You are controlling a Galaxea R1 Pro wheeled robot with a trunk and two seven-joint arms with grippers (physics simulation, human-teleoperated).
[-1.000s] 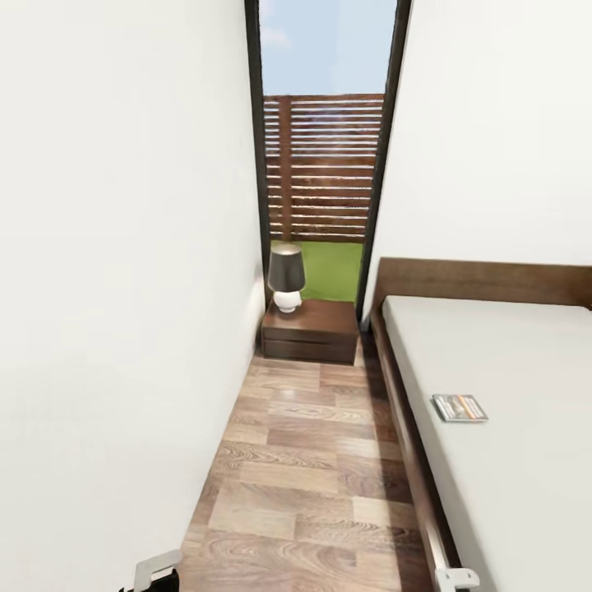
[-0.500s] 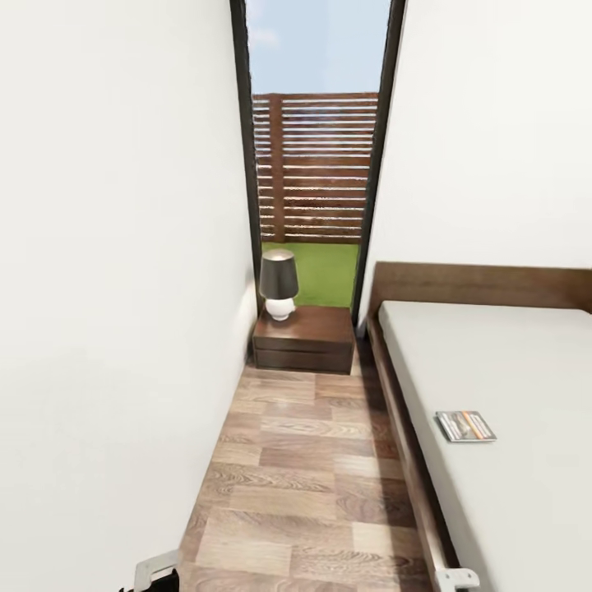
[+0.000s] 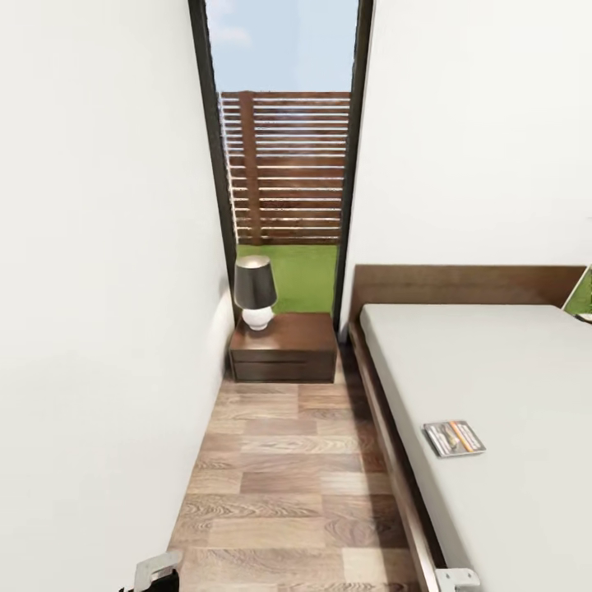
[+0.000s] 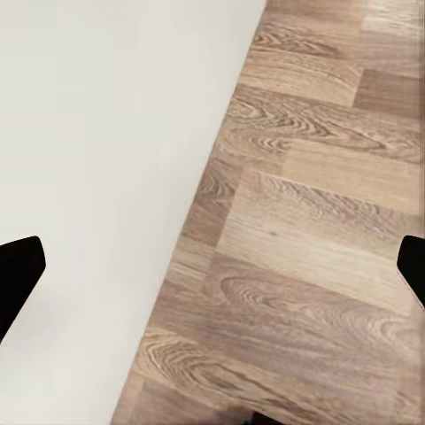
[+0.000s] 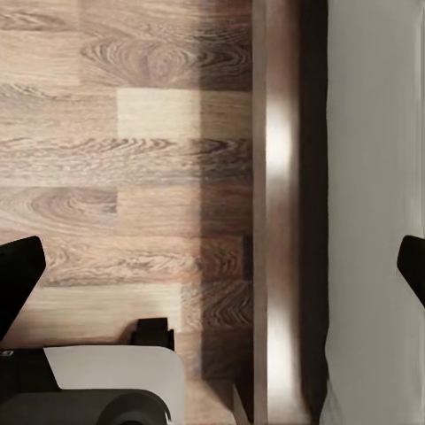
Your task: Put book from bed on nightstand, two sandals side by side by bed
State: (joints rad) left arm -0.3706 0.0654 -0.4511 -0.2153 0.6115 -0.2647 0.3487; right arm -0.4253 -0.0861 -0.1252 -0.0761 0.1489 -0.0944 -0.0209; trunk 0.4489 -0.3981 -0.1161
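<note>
The book (image 3: pixel 454 437), a thin dark paperback with an orange band, lies flat near the left edge of the off-white bed (image 3: pixel 501 370). The dark brown nightstand (image 3: pixel 285 345) stands at the far end of the floor strip, beside the headboard. In the left wrist view my left gripper (image 4: pixel 212 274) is open over the wood floor, next to the white wall. In the right wrist view my right gripper (image 5: pixel 212 270) is open above the bed frame (image 5: pixel 279 177) and the floor, holding nothing. The two sandals are out of view.
A lamp (image 3: pixel 255 292) with a dark shade stands on the nightstand's left part. A white wall (image 3: pixel 99 329) runs close along the left. Between it and the bed is a narrow strip of plank floor (image 3: pixel 288 485). Behind the nightstand is a tall window (image 3: pixel 284 164).
The whole head view has shifted, with the nightstand, lamp and window now further left in the picture, so the camera has moved. The book still lies on the bed and both grippers stay open.
</note>
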